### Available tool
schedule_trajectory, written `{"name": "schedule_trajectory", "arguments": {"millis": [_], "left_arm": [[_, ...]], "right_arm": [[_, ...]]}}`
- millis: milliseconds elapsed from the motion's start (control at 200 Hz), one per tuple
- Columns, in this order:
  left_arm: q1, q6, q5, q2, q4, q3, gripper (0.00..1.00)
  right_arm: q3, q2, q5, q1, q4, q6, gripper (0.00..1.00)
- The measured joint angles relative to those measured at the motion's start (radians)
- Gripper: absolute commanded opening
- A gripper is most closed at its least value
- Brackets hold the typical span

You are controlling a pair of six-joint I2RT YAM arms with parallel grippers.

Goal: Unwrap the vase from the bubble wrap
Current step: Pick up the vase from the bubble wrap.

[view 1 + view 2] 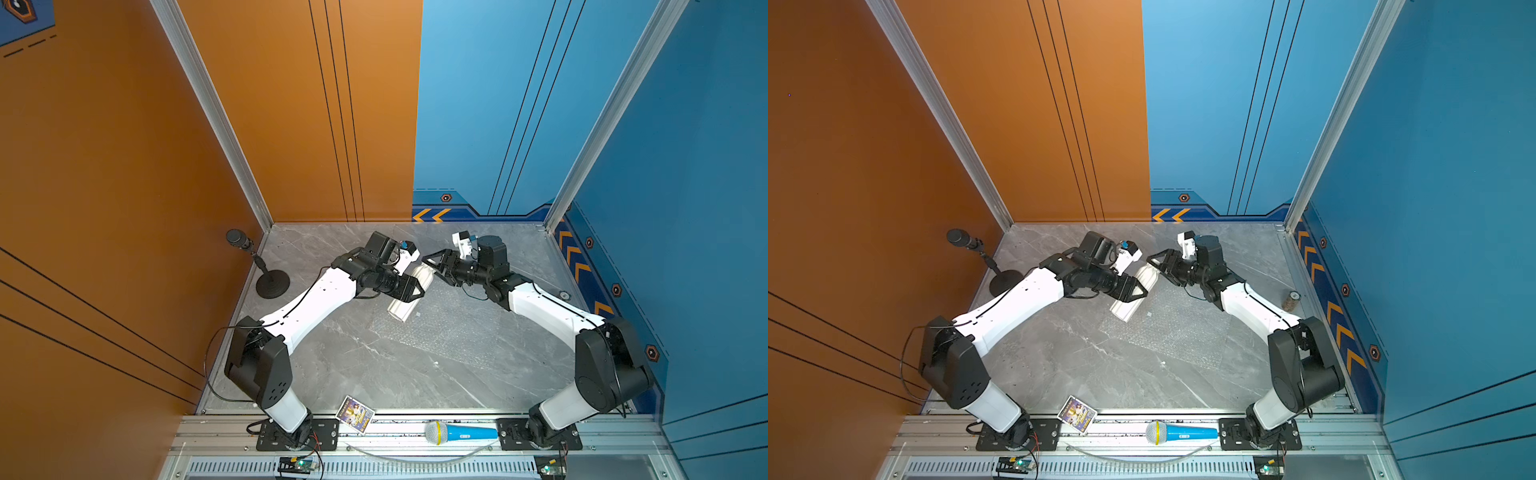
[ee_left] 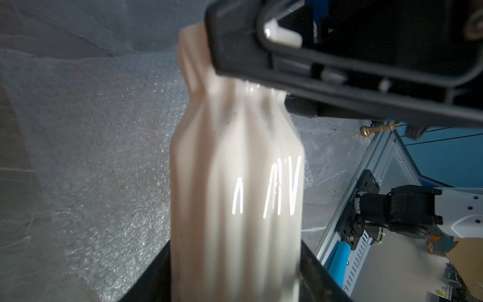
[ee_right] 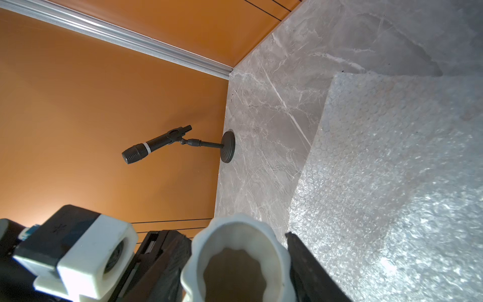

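The white ribbed vase hangs tilted above the table, free of any wrapping. My left gripper is shut on its body; in the left wrist view the black fingers press both sides of the vase. My right gripper reaches in from the other side, and in the right wrist view its fingers stand against both sides of the flared mouth. The bubble wrap lies spread flat on the grey table below.
A black microphone on a round stand stands at the left wall. A blue toy microphone and a picture card lie at the front rail. A small brown roll sits by the right wall. Orange and blue walls enclose the table.
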Motion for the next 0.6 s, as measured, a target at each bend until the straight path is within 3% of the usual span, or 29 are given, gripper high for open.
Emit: {"name": "schedule_trajectory", "arguments": {"millis": [190,320,601], "left_arm": [[-0.003,0.008,-0.007,-0.002,0.000,-0.002,0.39],[-0.003,0.008,-0.007,-0.002,0.000,-0.002,0.55],[0.004,-0.013,0.029,-0.004,0.019,-0.003,0.72]], "right_arm": [[0.002,0.000,0.014,0.000,-0.006,0.014,0.32],[0.005,0.000,0.016,0.000,-0.011,0.013,0.16],[0.053,-0.026,0.053,0.008,-0.116,-0.097,0.04]]}}
